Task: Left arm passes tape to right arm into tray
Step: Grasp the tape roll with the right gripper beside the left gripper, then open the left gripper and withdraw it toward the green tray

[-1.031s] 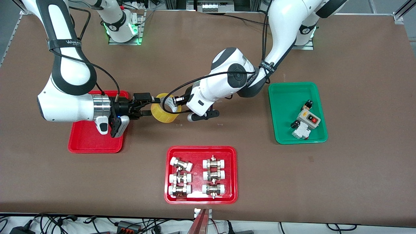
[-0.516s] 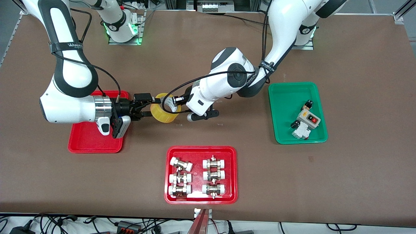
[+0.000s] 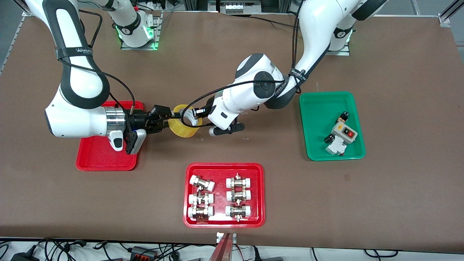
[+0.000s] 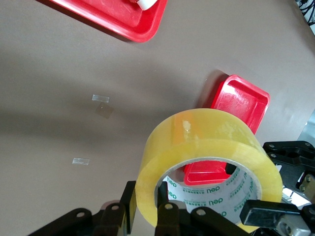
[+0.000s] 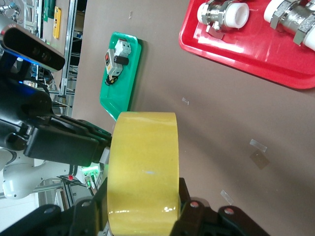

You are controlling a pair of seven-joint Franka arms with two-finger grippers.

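Tape [image 3: 182, 125], a glossy translucent yellow ring, gripped by both jaws.

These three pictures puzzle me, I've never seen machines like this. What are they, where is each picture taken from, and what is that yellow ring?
They are two white robot arms bolted to a brown table. The big picture looks down from a high camera facing them. The other two come from small cameras on each arm's wrist.

The yellow ring is a roll of packing tape, held in the air between both arms. The left gripper pinches one side of the roll, and the right gripper has its fingers closed on the other side, so this is a hand-over.

Under the right arm lies a plain red tray. Nearer the camera, a wider red tray holds metal pipe fittings. Toward the left arm's end, a green tray holds a small switch box.
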